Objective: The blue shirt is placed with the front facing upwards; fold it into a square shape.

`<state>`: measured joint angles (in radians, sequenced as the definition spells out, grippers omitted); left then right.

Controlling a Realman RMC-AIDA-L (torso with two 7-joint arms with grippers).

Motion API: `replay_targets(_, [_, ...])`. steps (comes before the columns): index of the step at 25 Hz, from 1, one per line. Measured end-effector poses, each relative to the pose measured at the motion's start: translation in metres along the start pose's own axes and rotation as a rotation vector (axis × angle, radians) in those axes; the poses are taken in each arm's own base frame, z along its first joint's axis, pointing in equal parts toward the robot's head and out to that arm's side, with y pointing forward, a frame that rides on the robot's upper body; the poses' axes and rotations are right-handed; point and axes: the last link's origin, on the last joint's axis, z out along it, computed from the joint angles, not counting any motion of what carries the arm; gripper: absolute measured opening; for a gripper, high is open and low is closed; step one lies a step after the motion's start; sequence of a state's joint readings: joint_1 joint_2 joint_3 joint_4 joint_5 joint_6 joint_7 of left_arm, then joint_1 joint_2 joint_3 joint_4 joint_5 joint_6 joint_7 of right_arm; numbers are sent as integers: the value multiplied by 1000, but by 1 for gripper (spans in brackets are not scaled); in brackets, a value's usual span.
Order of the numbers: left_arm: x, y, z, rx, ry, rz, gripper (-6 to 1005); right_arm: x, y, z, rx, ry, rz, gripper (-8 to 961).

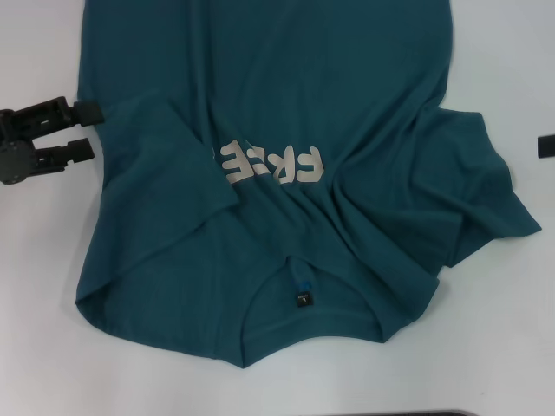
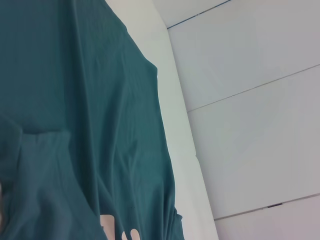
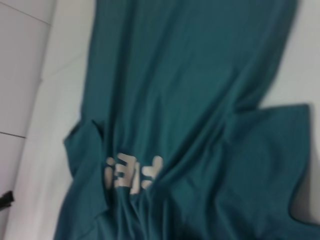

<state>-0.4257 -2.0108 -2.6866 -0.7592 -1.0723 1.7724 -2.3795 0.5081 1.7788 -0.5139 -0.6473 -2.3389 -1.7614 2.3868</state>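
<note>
White table (image 1: 520,329) fills head view, surface plain, matte. Dark strip (image 1: 451,413) along near edge of table, perhaps edge trim; too little visible to tell. Left wrist view: pale floor panels (image 2: 260,125) beyond table edge, thin dark seams between them. Right wrist view: same pale panelled floor (image 3: 20,75) beside table (image 3: 60,140).

Shirt hem: the blue shirt (image 1: 286,130) runs off the head view's top edge, so its lower body goes unseen.
Lettering: a folded-over sleeve (image 1: 165,165) partly covers the "FREE" print (image 1: 273,165).
Right gripper (image 1: 545,146): only a dark sliver shows at the edge; finger state unreadable.
Neck label (image 1: 303,299): text too small to read.
</note>
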Motion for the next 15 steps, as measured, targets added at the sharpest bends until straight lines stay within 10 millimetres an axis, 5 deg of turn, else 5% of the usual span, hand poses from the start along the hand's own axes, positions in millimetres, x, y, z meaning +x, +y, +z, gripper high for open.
replay_targets(15, [-1, -2, 2, 4, 10, -3, 951, -2, -15, 32, 114, -22, 25, 877])
